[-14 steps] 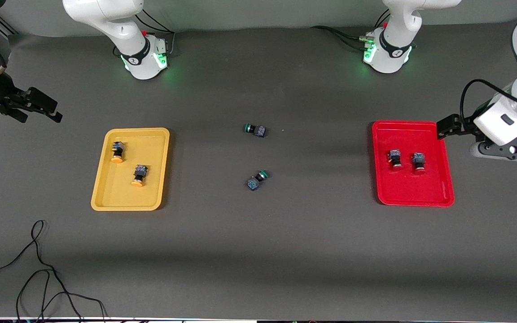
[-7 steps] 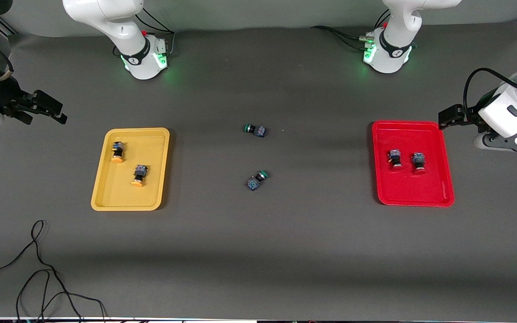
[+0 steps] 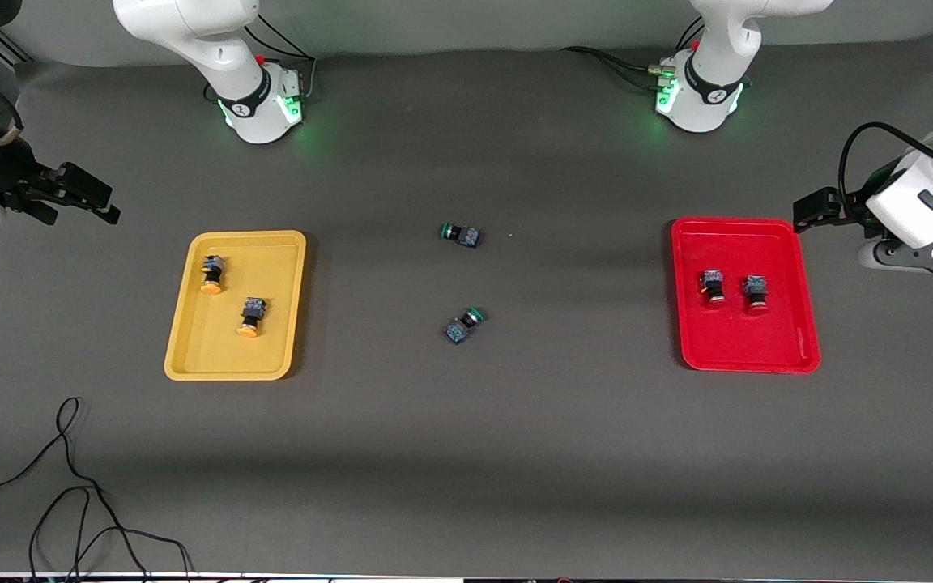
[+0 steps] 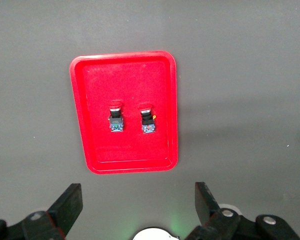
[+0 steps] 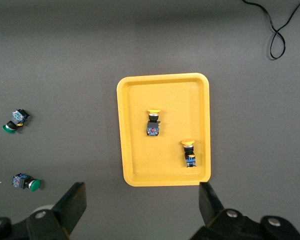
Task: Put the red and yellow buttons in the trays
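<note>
Left tool (image 4: pixel 135 207) open, right tool (image 5: pixel 142 205) open, dark grey table (image 3: pixel 466 453)

Two green-capped switches lie on their sides mid-tabletop (image 3: pixel 515 453), well apart from either claw: one (image 3: pixel 461 235) farther from the front camera, the other (image 3: pixel 463 325) nearer. A thin black cable (image 3: pixel 70 494) loops toward the right arm's end.

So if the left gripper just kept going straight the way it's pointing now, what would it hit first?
Probably the shallow red plastic tray: the left gripper, open and empty, points down at it, likely meeting its rim or floor before the two red-capped push-button switches. Depth is unclear.
</note>
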`<state>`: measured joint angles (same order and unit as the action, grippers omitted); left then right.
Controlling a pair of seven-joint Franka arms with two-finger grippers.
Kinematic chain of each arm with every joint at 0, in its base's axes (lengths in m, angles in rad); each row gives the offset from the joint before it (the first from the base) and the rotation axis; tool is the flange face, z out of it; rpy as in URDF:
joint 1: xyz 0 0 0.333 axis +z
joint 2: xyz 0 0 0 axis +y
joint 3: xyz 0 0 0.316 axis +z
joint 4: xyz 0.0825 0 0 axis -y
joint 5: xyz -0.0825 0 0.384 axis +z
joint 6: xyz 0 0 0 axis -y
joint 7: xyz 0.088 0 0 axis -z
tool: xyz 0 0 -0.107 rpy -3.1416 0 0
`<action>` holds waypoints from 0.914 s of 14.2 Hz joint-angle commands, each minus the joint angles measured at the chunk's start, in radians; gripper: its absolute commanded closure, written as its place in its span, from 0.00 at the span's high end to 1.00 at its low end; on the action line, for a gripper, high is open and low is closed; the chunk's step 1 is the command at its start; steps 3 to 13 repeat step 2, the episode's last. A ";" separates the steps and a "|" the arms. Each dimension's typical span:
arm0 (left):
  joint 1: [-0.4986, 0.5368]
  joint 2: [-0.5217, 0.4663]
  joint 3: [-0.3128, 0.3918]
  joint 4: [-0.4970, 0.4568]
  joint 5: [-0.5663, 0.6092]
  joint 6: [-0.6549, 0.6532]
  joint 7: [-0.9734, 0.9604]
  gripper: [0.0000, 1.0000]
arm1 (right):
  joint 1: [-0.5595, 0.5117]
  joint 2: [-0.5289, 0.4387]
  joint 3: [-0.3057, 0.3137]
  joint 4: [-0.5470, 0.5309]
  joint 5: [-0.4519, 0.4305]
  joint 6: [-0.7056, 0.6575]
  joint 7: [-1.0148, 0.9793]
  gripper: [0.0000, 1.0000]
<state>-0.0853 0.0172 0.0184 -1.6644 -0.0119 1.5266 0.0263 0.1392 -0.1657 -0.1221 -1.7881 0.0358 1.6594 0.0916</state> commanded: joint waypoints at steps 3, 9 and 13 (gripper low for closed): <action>-0.014 -0.003 0.012 0.017 0.004 -0.033 0.001 1.00 | -0.001 0.023 -0.004 0.032 0.010 -0.021 -0.021 1.00; -0.014 -0.003 0.012 0.017 0.004 -0.033 0.001 1.00 | -0.001 0.023 -0.004 0.032 0.010 -0.021 -0.021 1.00; -0.014 -0.003 0.012 0.017 0.004 -0.033 0.001 1.00 | -0.001 0.023 -0.004 0.032 0.010 -0.021 -0.021 1.00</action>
